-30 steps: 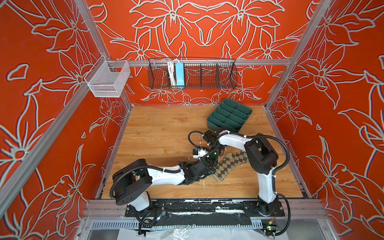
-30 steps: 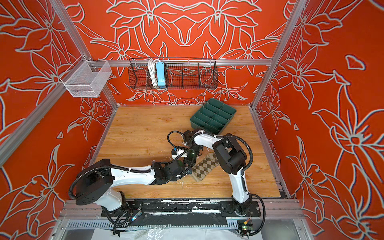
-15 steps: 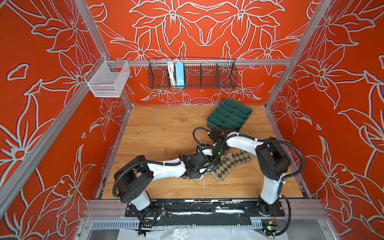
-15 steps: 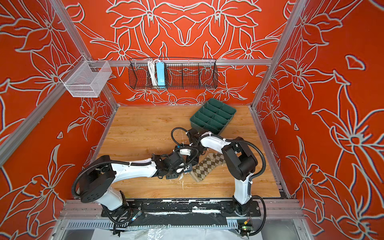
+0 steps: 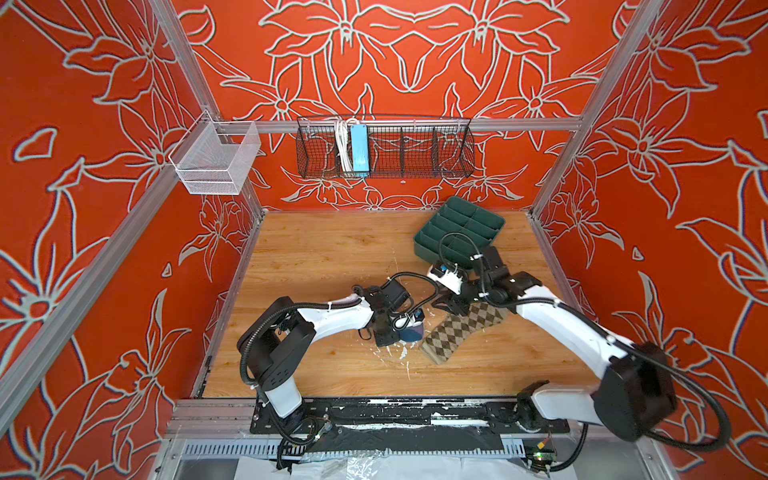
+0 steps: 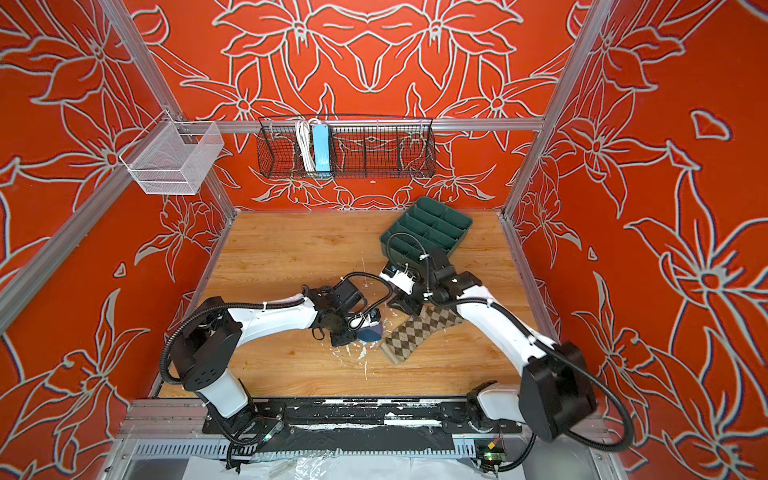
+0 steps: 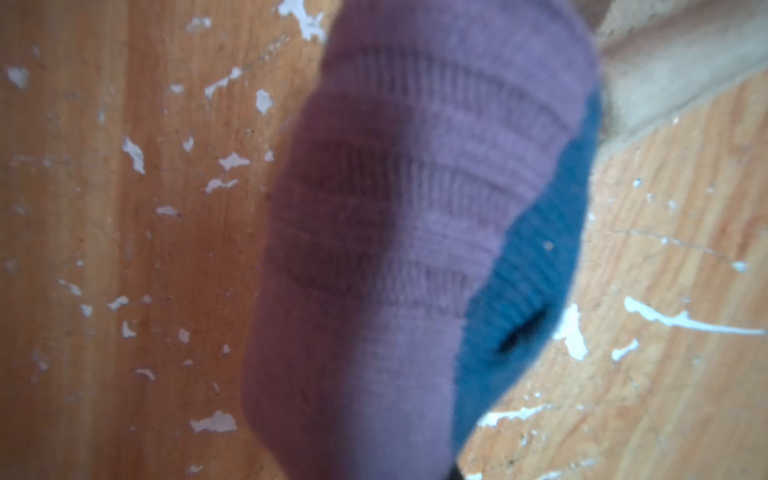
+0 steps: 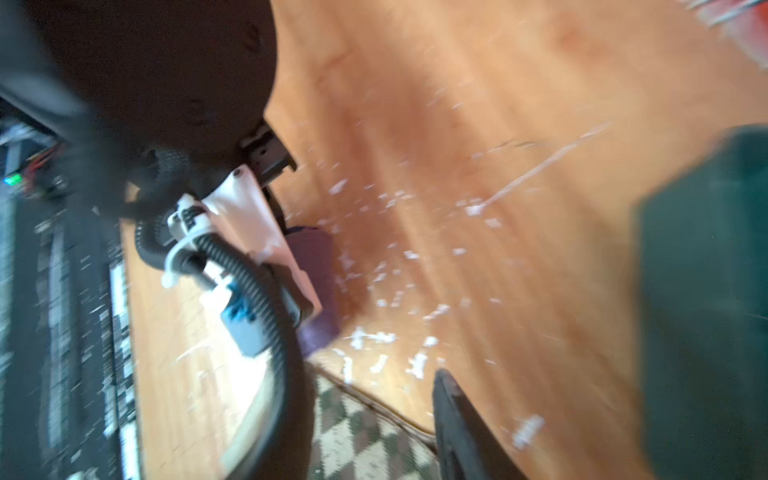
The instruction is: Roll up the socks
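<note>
Purple sock (image 5: 412, 332) (image 6: 371, 332) hangs bunched in left gripper (image 5: 399, 333), jaws pinched narrow on it, low over wooden table (image 5: 324, 257), middle front. Left wrist view is blurry, filled with purple ribbed fabric (image 7: 415, 249) and a dark blue patch along one side. Argyle sock (image 5: 461, 330) (image 6: 419, 330) lies flat and diagonal on the table just right of it; can't tell whether they touch. Right gripper (image 5: 446, 305) is raised between the argyle sock and the green tray. The right wrist view is smeared and shows one dark finger (image 8: 457, 419) beside the argyle fabric (image 8: 365, 436); its jaw gap can't be told. Green tray (image 5: 494, 220) is at back right, apart from both socks. White flecks (image 5: 402, 353) lie scattered around.
</note>
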Tool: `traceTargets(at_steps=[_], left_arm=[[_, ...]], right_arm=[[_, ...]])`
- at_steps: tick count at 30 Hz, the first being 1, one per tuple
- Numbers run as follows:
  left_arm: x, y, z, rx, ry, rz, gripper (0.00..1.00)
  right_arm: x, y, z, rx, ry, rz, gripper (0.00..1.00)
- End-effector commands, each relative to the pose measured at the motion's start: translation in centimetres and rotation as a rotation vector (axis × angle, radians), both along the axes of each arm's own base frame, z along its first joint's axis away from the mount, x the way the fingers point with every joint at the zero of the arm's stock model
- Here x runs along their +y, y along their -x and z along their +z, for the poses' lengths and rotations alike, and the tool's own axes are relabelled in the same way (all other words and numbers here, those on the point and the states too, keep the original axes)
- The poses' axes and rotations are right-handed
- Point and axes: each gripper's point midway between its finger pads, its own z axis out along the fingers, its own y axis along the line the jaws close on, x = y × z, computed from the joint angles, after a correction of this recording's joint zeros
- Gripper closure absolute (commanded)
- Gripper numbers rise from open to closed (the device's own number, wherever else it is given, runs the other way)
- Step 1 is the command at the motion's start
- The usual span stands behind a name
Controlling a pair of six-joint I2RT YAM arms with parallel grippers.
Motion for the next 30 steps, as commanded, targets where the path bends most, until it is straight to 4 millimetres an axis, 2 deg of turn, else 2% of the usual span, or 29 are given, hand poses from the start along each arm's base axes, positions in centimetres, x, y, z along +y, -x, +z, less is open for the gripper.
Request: traceTargets(at_steps=[1,3,6,8,13,18,22,25,30], left_arm=[[2.5,2.5,-1.5,0.217,-0.069,0.041,1.0],[2.7,2.1,-1.4,0.265,-0.071,0.073,1.0],[2.7,1.7,-1.2,0.328,-0.056,0.117,1.0],[2.5,1.6,-1.2,0.361,-0.049,0.128,1.0],[2.1,1.7,-1.0,0.447,-0.031,0.156,1.0],[1.7,1.6,-1.1,0.537,-0.028,0.193,1.0],[1.3,1.6,-1.1,0.578,-0.02,0.203,1.0],[1.1,1.5,-0.8,0.597,-0.005,0.208,1.0],[1.1,1.3,-0.8,0.613,-0.001,0.212,1.0]], right_arm=[[-0.9,0.3,2.9,-0.149,-0.042,-0.053,0.49],[-1.1,2.2,3.5,-0.208,-0.038,0.016,0.49],[-1.3,4.9,3.0,-0.287,0.02,0.117,0.49],[-1.2,6.0,2.5,-0.344,0.059,0.157,0.49],[1.3,7.9,0.3,-0.468,0.154,0.324,0.43],[5.1,7.2,-2.8,-0.512,0.271,0.441,0.41],[8.0,6.0,-4.4,-0.544,0.297,0.487,0.39],[9.3,4.9,-5.8,-0.542,0.33,0.493,0.38],[10.4,2.9,-7.7,-0.54,0.372,0.449,0.37]])
